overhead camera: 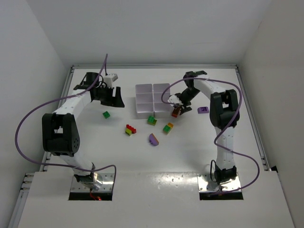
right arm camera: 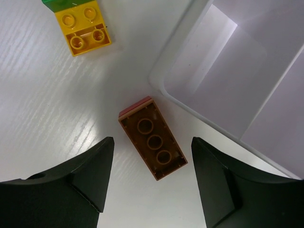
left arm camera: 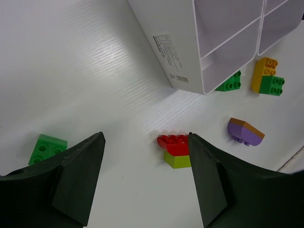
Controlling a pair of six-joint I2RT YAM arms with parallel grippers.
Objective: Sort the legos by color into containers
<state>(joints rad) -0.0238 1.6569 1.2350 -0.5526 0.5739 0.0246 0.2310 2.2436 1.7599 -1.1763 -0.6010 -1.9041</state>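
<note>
On the near table: loose legos, a wedge (overhead camera: 153, 139), a red-lime clump (overhead camera: 130, 129) and a yellow-green clump (overhead camera: 168, 128), all apart from both hands.
Right hand (right arm camera: 153, 142): partly open and empty, hovering over the brown brick (right arm camera: 153, 138).
Brown brick: on the table, underside up, just beside the tray's (overhead camera: 152, 99) near right corner.
Left hand (left arm camera: 145, 142): open, empty, left of the tray, with a green brick (left arm camera: 47, 148) near its left finger.
Step in hand: likely grasping the brown brick.
Doing it well: the brick lies skewed to the fingers, so turn the wrist until they meet its long sides, and keep the right finger off the tray wall.
Right wrist only: the brick's hollow underside and a red edge.
Top only: a purple brick (overhead camera: 203, 109) right of the tray.
Left wrist only: a label (left arm camera: 170, 58) on the tray wall.
</note>
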